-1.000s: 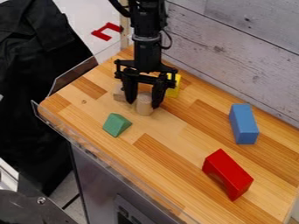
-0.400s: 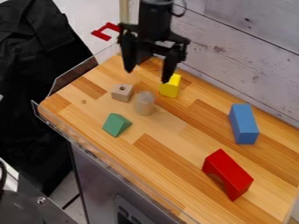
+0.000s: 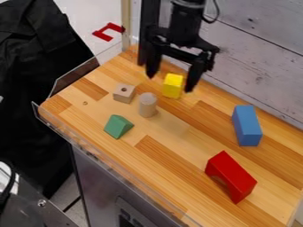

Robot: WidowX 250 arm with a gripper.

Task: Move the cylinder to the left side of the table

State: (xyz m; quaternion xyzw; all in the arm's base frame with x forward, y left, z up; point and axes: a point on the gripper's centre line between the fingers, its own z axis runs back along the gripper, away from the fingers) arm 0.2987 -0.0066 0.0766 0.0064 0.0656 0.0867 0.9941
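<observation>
Above the back part of the wooden table (image 3: 172,155), my gripper (image 3: 170,84) hangs open, its two fingers spread wide with nothing held between them. The pale wooden cylinder (image 3: 148,105) stands upright on the left half of the table, in front of and a bit left of the gripper, apart from it.
A wooden block with a hole (image 3: 124,94) is just left of the cylinder, a green wedge (image 3: 119,126) in front. The yellow block (image 3: 172,86) lies behind, below the gripper. A blue block (image 3: 246,125) and red arch (image 3: 231,177) sit right; a plank wall (image 3: 254,57) runs behind.
The gripper was around the cylinder, then rose off it and moved up and to the right, its fingers now wider apart. The cylinder stayed standing in its place.
</observation>
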